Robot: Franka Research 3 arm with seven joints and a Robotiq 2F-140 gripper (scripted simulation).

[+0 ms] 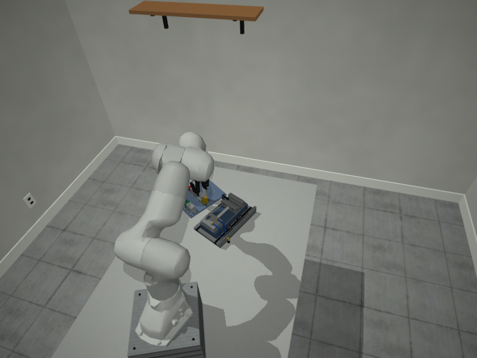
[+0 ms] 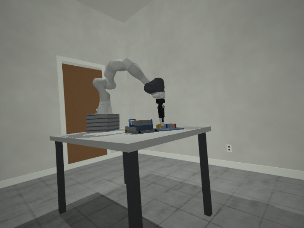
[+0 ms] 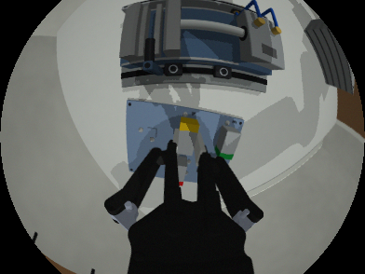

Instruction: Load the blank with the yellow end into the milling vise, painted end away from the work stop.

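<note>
The grey blank with the yellow end (image 3: 188, 136) sits between my fingers over the blue infeed plate (image 3: 181, 141); its yellow end points toward the vise. It also shows in the top view (image 1: 204, 199) and the exterior view (image 2: 159, 126). My gripper (image 3: 186, 137) is shut on this blank; it also shows in the exterior view (image 2: 161, 120). I cannot tell whether the blank touches the plate. The milling vise (image 3: 199, 38) lies beyond the plate, its hose end at the right. It also shows in the top view (image 1: 225, 218).
A blank with a green end (image 3: 226, 143) lies right of the held one on the infeed plate. Blanks with blue and red ends (image 2: 171, 125) stand further along the plate. The arm's grey pedestal (image 2: 103, 122) is behind the vise.
</note>
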